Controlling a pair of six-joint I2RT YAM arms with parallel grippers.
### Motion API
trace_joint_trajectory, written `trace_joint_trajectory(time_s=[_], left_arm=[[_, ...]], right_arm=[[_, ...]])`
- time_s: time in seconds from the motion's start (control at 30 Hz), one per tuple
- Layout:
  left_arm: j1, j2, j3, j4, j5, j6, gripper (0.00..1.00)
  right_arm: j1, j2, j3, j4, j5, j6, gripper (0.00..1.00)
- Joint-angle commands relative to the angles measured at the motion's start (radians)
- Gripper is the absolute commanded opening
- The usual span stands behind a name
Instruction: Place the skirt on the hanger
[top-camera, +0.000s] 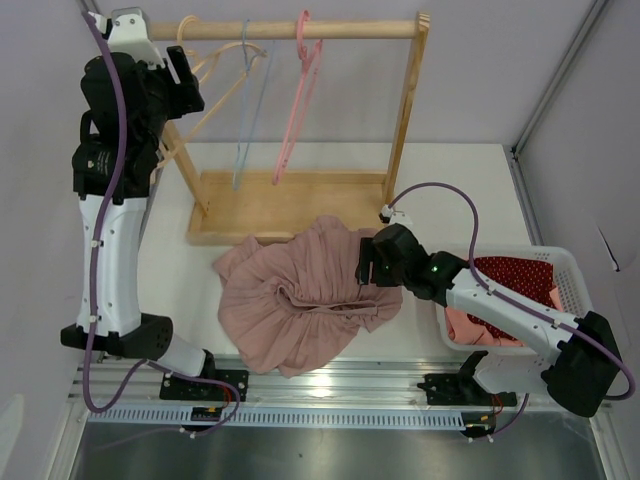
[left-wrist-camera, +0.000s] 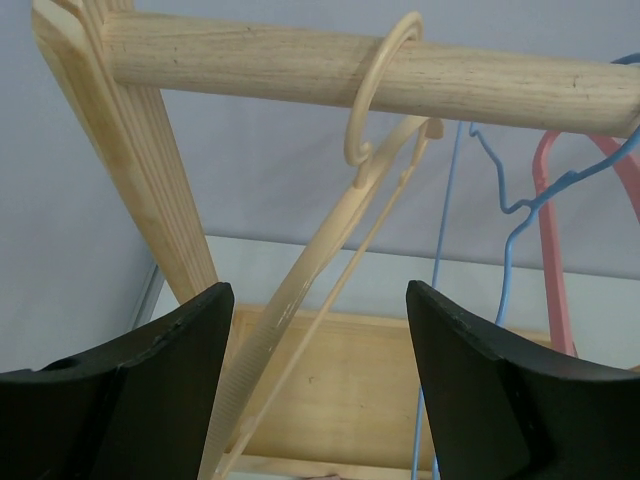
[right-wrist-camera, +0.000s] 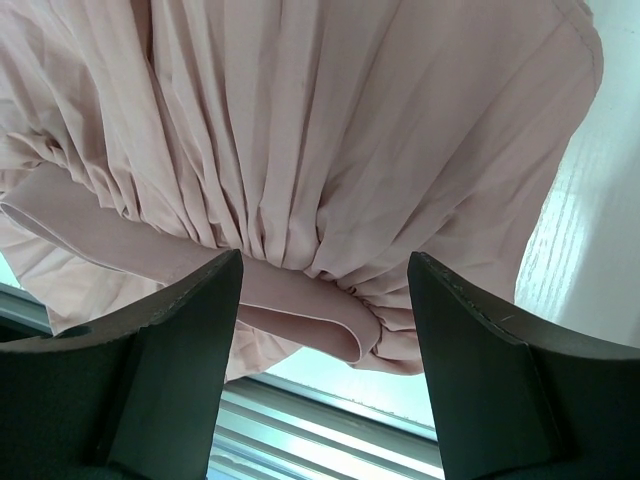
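- Skirt (top-camera: 300, 295): dusty pink, pleated, lying crumpled on the table (top-camera: 450, 180) just in front of the rack's base board; not on any hanger. Its gathered waistband (right-wrist-camera: 300, 305) shows in the right wrist view.
- Right gripper (right-wrist-camera: 325, 330): low over the skirt's right side, fingers spread wide to either side of the waistband, clamped on nothing.
- Left gripper (left-wrist-camera: 315, 370): raised at the rack's left end, fingers apart and empty, the cream hanger (left-wrist-camera: 335, 245) between them in the wrist view.
- Wooden rack (top-camera: 290, 30): its rail carries the cream hanger, a blue wire hanger (top-camera: 245, 100) and a pink hanger (top-camera: 298, 90).
- White basket (top-camera: 560, 255): right of the skirt, holding a red dotted garment (top-camera: 515, 280).
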Motion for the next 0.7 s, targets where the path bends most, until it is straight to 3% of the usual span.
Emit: trace_joint_trajectory(time_s=[0.0,0.37,0.67], left_arm=[[0.035,-0.007,-0.015,0.045,0.064,0.0,0.76],[0.083,0.061,-0.018,0.057,0.188,-0.024,0.74],[0.083,0.082,-0.016,0.047,0.214,-0.031,0.65]], right_arm=[[-0.007,0.004,0.026,0.034,-0.015,-0.019,0.72],[-0.02,0.001,0.029,0.031,-0.03,-0.033,0.72],[-0.03,0.007,0.025,0.04,-0.041,-0.035,0.72]])
